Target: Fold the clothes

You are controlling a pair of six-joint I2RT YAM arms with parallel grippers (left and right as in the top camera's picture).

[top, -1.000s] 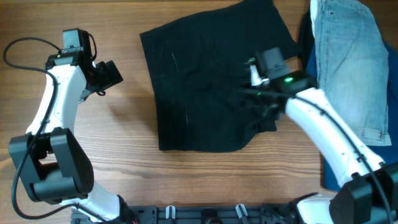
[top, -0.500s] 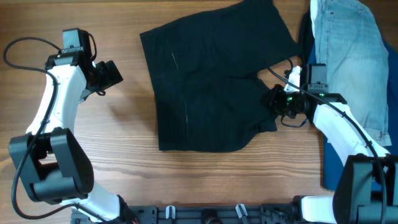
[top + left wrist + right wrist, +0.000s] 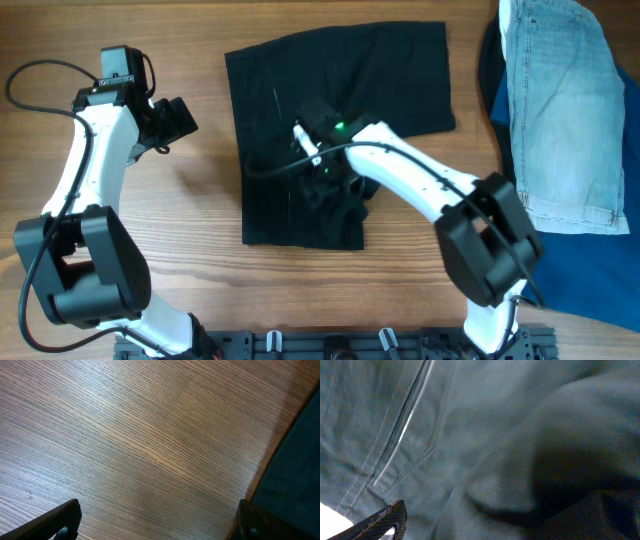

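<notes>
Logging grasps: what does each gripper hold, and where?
Left gripper: nothing, open over the table. Right gripper sits in bunched black shorts fabric; a grip cannot be told.

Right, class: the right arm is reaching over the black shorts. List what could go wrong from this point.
1. The black shorts lie bunched under the right pincer; a release there may leave a lumpy, crooked fold.
2. The left pincer hangs open over bare table, so nothing pins the left edge; a sideways pull could drag the whole garment.

Right hand (image 3: 325,178) amid bunched black shorts (image 3: 390,70), grip unclear.
</notes>
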